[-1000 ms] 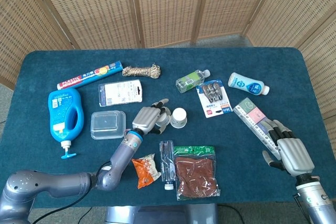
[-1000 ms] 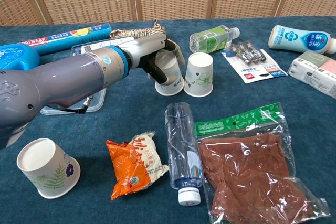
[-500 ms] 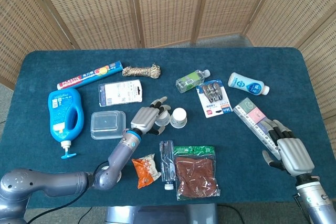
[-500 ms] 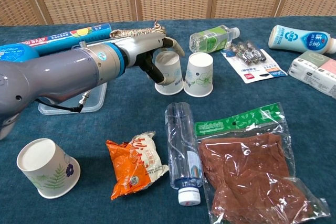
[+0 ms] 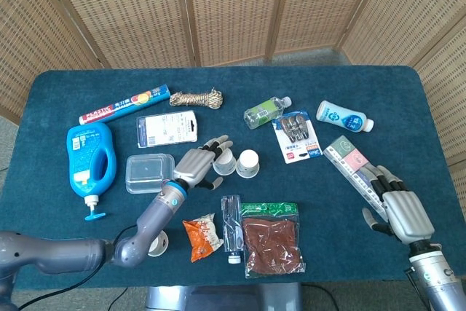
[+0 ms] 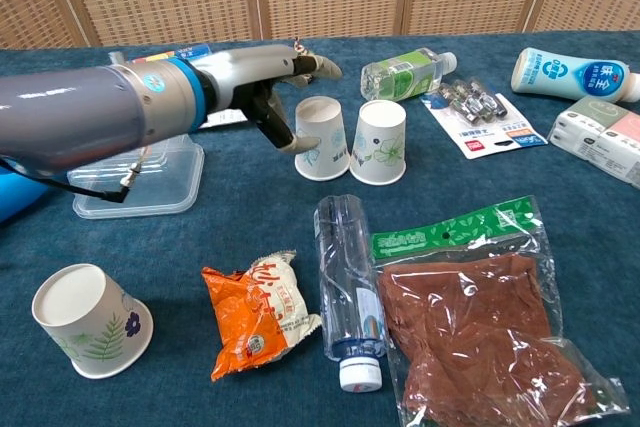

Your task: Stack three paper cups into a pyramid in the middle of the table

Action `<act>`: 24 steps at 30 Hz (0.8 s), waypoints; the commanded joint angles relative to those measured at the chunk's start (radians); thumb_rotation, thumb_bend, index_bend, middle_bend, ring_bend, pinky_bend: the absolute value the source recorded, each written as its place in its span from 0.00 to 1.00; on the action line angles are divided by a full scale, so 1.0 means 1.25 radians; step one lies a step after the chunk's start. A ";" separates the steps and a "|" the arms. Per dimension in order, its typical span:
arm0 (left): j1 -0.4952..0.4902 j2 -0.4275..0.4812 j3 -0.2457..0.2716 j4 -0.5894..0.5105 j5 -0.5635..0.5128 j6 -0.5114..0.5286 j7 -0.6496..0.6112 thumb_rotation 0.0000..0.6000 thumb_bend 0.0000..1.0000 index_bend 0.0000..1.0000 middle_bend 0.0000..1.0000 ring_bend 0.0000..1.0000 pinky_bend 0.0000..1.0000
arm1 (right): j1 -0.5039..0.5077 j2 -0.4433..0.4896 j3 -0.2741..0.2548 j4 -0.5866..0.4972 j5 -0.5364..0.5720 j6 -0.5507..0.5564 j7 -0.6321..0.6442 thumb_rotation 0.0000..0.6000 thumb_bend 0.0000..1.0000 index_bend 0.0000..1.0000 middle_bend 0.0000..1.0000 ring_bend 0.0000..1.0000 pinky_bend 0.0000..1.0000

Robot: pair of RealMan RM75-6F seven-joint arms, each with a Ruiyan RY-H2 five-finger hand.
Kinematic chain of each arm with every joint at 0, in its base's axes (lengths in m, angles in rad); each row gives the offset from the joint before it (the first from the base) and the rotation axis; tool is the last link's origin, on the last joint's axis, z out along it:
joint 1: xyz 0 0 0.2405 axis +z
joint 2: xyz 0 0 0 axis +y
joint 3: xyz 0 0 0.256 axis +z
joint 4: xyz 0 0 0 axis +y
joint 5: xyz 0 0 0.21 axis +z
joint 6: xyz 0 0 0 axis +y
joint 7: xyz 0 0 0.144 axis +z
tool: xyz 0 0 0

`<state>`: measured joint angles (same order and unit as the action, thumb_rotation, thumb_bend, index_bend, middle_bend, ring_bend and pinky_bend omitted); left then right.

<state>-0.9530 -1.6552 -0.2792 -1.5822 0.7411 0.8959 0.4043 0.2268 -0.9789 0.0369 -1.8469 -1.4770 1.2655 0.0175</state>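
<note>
Two white paper cups with a leaf print stand upside down side by side mid-table: the left cup (image 5: 224, 163) (image 6: 322, 138) and the right cup (image 5: 248, 163) (image 6: 380, 142). A third cup (image 6: 90, 320) stands at the front left; in the head view this cup (image 5: 156, 245) is half hidden under my left forearm. My left hand (image 5: 196, 167) (image 6: 262, 80) hovers just left of the left cup with its fingers spread, holding nothing. My right hand (image 5: 399, 212) hovers open near the front right edge, far from the cups.
In front of the cups lie a clear water bottle (image 6: 347, 292), an orange snack packet (image 6: 258, 312) and a brown bag (image 6: 470, 332). A clear plastic box (image 6: 140, 182) sits under my left arm. A small green bottle (image 6: 405, 72) and card packs lie behind the cups.
My left hand let go of the left cup and drew back to the left, fingers spreading. That cup now stands free beside the right cup. The right hand has barely moved.
</note>
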 commanded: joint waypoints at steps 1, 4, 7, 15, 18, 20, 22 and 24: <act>0.029 0.070 0.016 -0.078 0.043 0.021 -0.013 1.00 0.42 0.00 0.00 0.00 0.25 | 0.003 -0.002 0.003 0.002 0.005 -0.004 0.001 1.00 0.47 0.07 0.06 0.00 0.17; 0.059 0.138 0.032 -0.153 0.099 0.037 -0.030 1.00 0.42 0.00 0.00 0.00 0.22 | 0.006 -0.005 0.007 0.005 0.015 -0.008 -0.002 1.00 0.47 0.07 0.06 0.00 0.17; 0.097 0.212 0.058 -0.227 0.172 0.056 -0.052 1.00 0.42 0.00 0.00 0.00 0.19 | 0.011 -0.009 0.014 0.007 0.030 -0.014 -0.010 1.00 0.48 0.07 0.06 0.00 0.17; 0.178 0.420 0.181 -0.361 0.373 0.018 -0.117 1.00 0.42 0.00 0.00 0.00 0.10 | 0.026 -0.029 0.029 0.002 0.067 -0.032 -0.047 1.00 0.48 0.07 0.06 0.00 0.15; 0.198 0.480 0.226 -0.387 0.441 -0.002 -0.134 1.00 0.42 0.01 0.00 0.00 0.08 | 0.033 -0.036 0.032 -0.005 0.073 -0.036 -0.064 1.00 0.47 0.07 0.06 0.00 0.15; 0.212 0.507 0.251 -0.398 0.482 -0.006 -0.144 1.00 0.42 0.01 0.00 0.00 0.08 | 0.034 -0.038 0.033 -0.011 0.076 -0.037 -0.075 1.00 0.47 0.07 0.06 0.00 0.15; 0.228 0.532 0.279 -0.406 0.523 -0.006 -0.144 1.00 0.42 0.01 0.00 0.00 0.08 | 0.035 -0.039 0.034 -0.017 0.080 -0.036 -0.085 1.00 0.47 0.07 0.06 0.00 0.15; 0.242 0.545 0.301 -0.408 0.560 0.001 -0.126 1.00 0.42 0.02 0.00 0.00 0.05 | 0.035 -0.039 0.034 -0.023 0.082 -0.035 -0.093 1.00 0.48 0.07 0.06 0.00 0.15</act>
<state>-0.6798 -0.9999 0.0571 -2.0754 1.3905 0.8983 0.2382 0.2706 -1.0272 0.0787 -1.8727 -1.3763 1.2212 -0.0957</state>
